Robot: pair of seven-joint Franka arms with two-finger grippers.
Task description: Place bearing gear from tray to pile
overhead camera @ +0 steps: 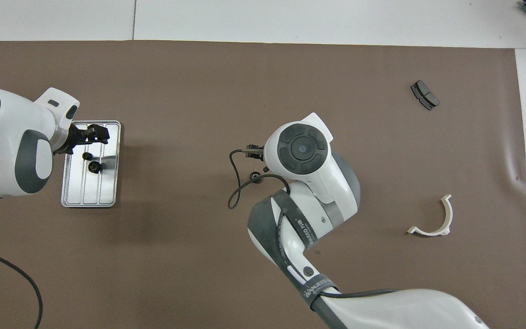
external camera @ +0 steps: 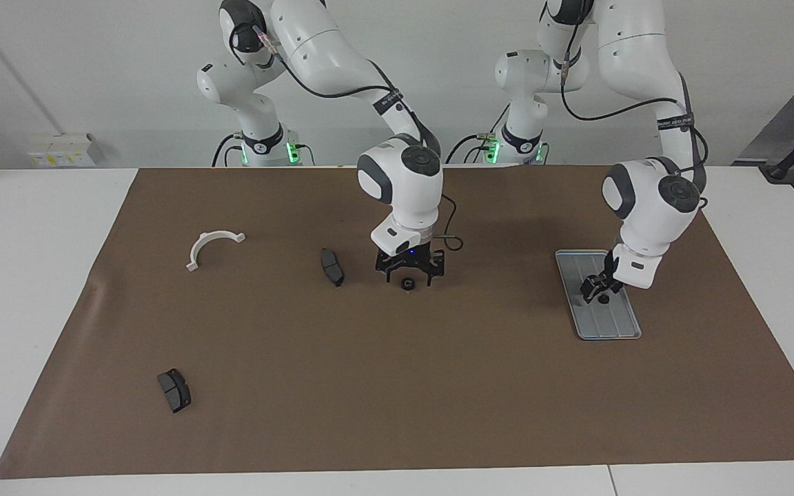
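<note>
Currently one gear (external camera: pixel 407 283) on mat mid-table, right gripper (external camera: pixel 409 274) open astride it; left gripper (external camera: pixel 595 292) over tray (external camera: pixel 611 329) (two gears (overhead camera: pixel 90 162) remaining), finger state indeterminate; pile unreached.

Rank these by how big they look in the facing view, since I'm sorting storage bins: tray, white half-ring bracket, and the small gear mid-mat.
1. tray
2. white half-ring bracket
3. gear, clearly smallest

Two black gears (overhead camera: pixel 90 162) on grey tray (overhead camera: pixel 110 183); third (external camera: pixel 408 283) mid-mat, seemingly flat.
</note>
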